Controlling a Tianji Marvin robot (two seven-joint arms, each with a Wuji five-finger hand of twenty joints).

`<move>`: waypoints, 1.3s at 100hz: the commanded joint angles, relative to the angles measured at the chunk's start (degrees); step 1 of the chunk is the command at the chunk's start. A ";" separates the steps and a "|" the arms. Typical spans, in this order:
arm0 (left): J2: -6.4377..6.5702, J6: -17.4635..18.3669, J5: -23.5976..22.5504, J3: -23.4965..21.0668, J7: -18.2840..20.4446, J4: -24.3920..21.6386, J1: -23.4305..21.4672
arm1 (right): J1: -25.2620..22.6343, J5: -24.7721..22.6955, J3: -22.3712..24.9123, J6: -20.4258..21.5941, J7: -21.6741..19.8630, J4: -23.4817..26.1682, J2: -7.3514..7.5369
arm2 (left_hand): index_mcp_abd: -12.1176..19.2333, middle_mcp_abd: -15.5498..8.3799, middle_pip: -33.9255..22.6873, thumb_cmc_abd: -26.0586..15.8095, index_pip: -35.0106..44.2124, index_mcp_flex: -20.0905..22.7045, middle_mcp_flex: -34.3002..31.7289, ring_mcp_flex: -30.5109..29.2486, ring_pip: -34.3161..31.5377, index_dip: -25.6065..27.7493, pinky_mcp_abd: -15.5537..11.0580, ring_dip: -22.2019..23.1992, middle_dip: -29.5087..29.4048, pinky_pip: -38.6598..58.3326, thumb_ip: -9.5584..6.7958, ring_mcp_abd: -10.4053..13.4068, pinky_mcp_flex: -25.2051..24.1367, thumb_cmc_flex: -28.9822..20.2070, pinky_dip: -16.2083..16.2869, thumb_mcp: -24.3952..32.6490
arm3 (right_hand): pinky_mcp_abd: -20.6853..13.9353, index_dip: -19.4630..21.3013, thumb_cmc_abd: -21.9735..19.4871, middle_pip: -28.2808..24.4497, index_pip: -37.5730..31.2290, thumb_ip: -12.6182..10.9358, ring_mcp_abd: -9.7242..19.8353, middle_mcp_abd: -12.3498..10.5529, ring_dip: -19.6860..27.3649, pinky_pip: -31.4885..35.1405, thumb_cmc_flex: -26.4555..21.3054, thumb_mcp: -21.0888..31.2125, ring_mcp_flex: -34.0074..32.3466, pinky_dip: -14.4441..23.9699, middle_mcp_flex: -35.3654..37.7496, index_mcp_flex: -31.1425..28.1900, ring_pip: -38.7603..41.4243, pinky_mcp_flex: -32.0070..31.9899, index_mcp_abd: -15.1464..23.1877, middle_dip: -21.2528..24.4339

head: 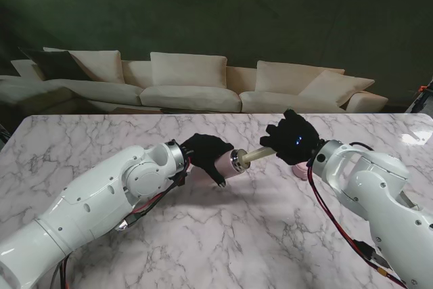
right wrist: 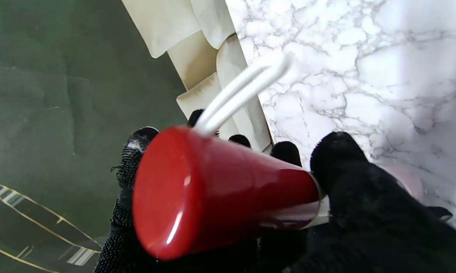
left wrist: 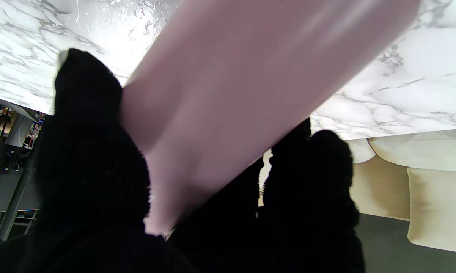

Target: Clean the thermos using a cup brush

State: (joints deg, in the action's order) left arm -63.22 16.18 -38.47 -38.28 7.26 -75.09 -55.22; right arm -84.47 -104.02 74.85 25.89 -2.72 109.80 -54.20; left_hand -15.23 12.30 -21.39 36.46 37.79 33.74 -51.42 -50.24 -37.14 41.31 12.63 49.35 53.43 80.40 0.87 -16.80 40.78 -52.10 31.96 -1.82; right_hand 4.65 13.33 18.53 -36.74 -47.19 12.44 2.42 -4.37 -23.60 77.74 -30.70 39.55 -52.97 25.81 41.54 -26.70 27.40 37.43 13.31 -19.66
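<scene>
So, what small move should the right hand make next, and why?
Probably push the cup brush deeper along the thermos axis. The left hand holds the thermos tilted off the table, and the right hand has the brush stem at its mouth.

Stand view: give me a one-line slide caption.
Left hand holds the pink thermos sideways while right hand pushes the cup brush into its mouth.

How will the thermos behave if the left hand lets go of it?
Probably rolls: the thermos is a smooth pink cylinder held sideways above the table. Likely slippery, since its wall looks glossy in the left hand. The brush in its mouth might lever it.
</scene>
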 commanded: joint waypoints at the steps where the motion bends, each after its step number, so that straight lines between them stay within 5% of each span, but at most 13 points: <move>1: -0.10 -0.09 0.02 0.01 0.81 -0.43 0.48 | 0.45 -0.34 -0.44 0.52 -0.34 -0.53 -0.22 | 11.90 -3.63 -4.13 -21.81 7.36 5.64 -2.52 -6.93 -11.02 2.87 -6.09 3.40 2.13 2.78 -3.41 4.13 2.02 -19.39 -0.41 23.19 | -1.06 -2.78 -1.78 -2.31 -4.71 0.71 -0.07 -0.89 -2.40 3.22 -6.98 0.17 -3.63 0.80 4.30 -3.64 3.29 2.50 4.15 -1.03; 34: -0.18 -0.63 0.33 0.44 1.16 -0.29 0.94 | 2.81 0.68 -3.80 1.53 -2.81 -1.83 -0.20 | 11.90 -3.56 -4.16 -21.80 7.37 5.72 -2.55 -7.01 -11.09 2.88 -6.15 3.42 2.11 2.89 -3.47 4.23 2.15 -19.40 -0.30 23.18 | -3.58 -5.83 -2.67 -9.53 -6.88 -0.07 -1.97 0.56 -14.73 23.08 -11.49 -0.99 -22.06 4.95 23.76 -12.55 26.79 19.53 -4.11 -10.98; 61: -0.30 -0.29 0.63 0.95 1.16 0.05 1.43 | 5.62 2.35 -7.86 1.80 -7.91 -3.18 -0.50 | 11.89 -3.49 -4.23 -21.84 7.37 5.75 -2.55 -7.12 -11.18 2.90 -6.26 3.43 2.15 2.88 -3.40 4.26 2.30 -19.44 -0.27 23.14 | -9.87 -5.37 -2.26 -16.91 -7.92 -0.38 2.22 -0.60 -19.13 32.15 -12.71 -1.33 -22.86 3.02 28.82 -13.68 46.75 29.87 -6.94 -17.02; 130: -0.34 0.69 0.28 1.21 0.55 0.05 1.37 | 10.57 5.84 -14.90 0.18 -12.89 -6.07 -1.00 | 12.03 -3.54 -4.32 -21.89 7.48 5.71 -2.54 -7.14 -11.21 2.97 -6.38 3.40 2.21 2.89 -3.39 4.49 2.47 -19.45 -0.24 22.99 | -12.46 -5.04 -2.38 -18.64 -7.86 -0.47 3.50 -0.74 -19.68 35.54 -12.91 -1.20 -22.81 3.29 30.49 -13.82 52.30 31.08 -8.46 -19.09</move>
State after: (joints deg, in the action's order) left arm -63.28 16.86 -38.30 -36.90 7.23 -74.33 -54.40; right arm -73.65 -98.02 59.97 26.23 -15.56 104.12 -55.10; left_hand -15.23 12.30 -21.58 36.46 37.76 33.78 -51.51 -50.73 -37.18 41.31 12.64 49.43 53.50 80.41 1.35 -16.72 41.16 -52.10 31.96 -1.82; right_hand 2.88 8.54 18.46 -52.99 -54.05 12.46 3.97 -5.07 -40.02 95.81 -37.76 35.45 -74.20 27.17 69.63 -37.89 70.44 62.66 2.11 -38.23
